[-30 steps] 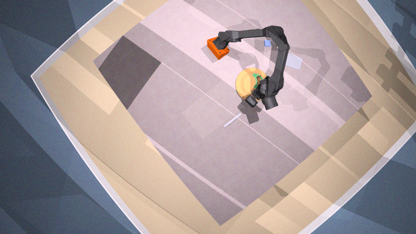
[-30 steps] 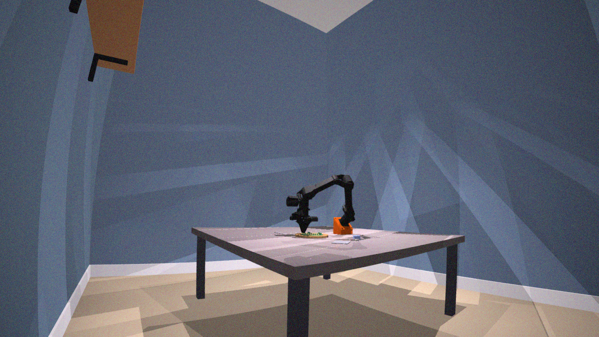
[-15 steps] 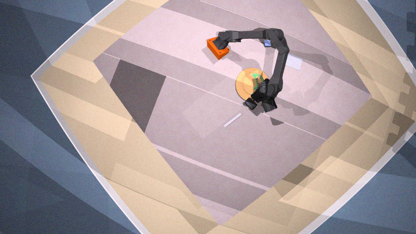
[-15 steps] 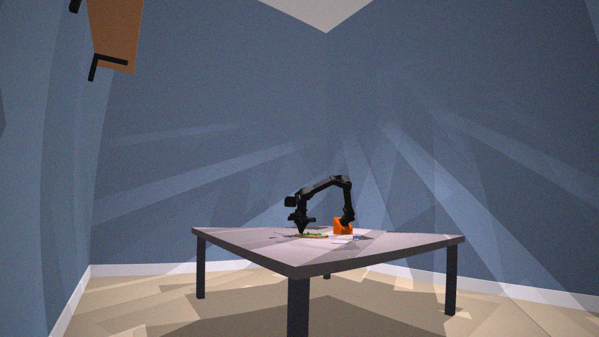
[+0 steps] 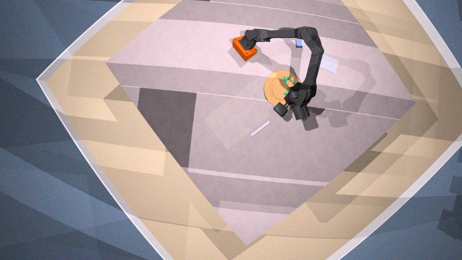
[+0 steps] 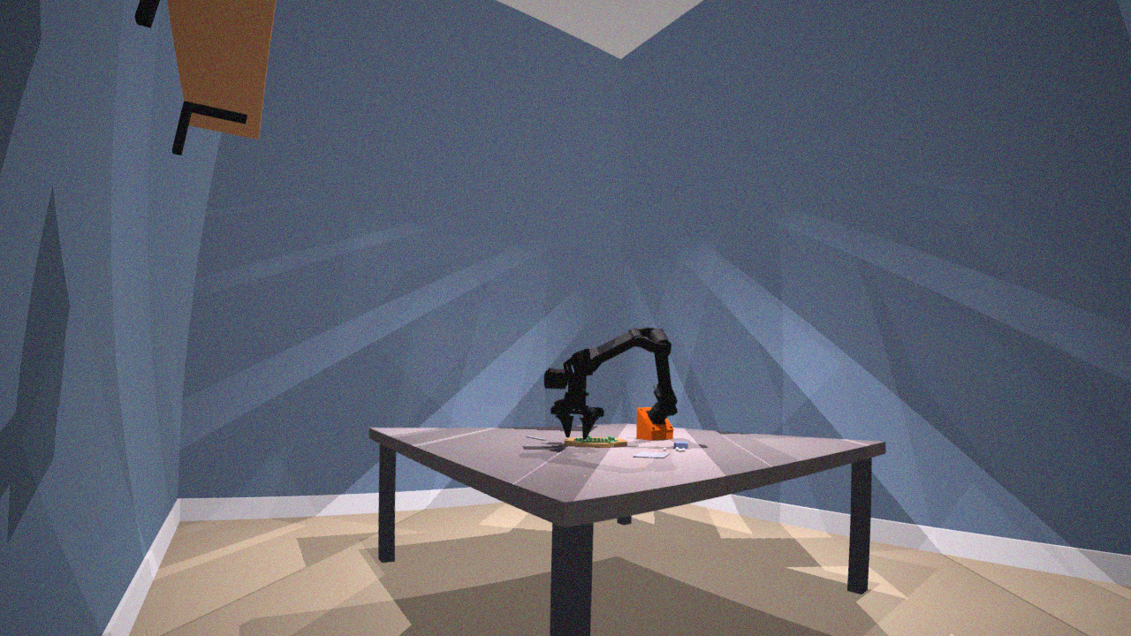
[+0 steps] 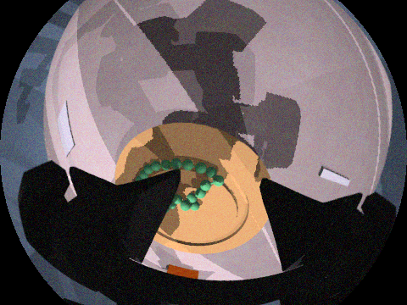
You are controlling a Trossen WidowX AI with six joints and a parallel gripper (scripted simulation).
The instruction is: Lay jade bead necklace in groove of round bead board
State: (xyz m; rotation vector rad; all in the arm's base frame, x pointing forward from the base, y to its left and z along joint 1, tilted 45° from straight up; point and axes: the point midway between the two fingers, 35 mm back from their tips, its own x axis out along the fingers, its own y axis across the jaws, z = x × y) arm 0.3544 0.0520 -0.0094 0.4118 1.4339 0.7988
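The round orange-tan bead board (image 5: 270, 93) (image 6: 618, 444) (image 7: 250, 163) lies flat on the table. The green jade bead necklace (image 5: 284, 78) (image 6: 604, 439) (image 7: 187, 164) rests on it as a bent loop. In the wrist view its far side curves near the board's far groove, then it doubles back across the inner face. The near and right groove (image 7: 199, 244) shows no beads. My gripper (image 6: 577, 436) (image 7: 222, 180) is open, fingertips low over the board, with a few beads in view between the fingers and none gripped. The left finger hides part of the necklace; the arm covers part of the board from above.
A blue cube (image 5: 299, 43) (image 6: 679, 444) and a pale flat sheet (image 5: 330, 64) (image 6: 650, 454) (image 7: 65, 129) lie beyond the board. A white strip (image 5: 260, 128) (image 7: 335, 176) lies on the camera-mount side. The orange arm base (image 5: 244, 53) (image 6: 655, 427) (image 7: 182, 271) stands behind.
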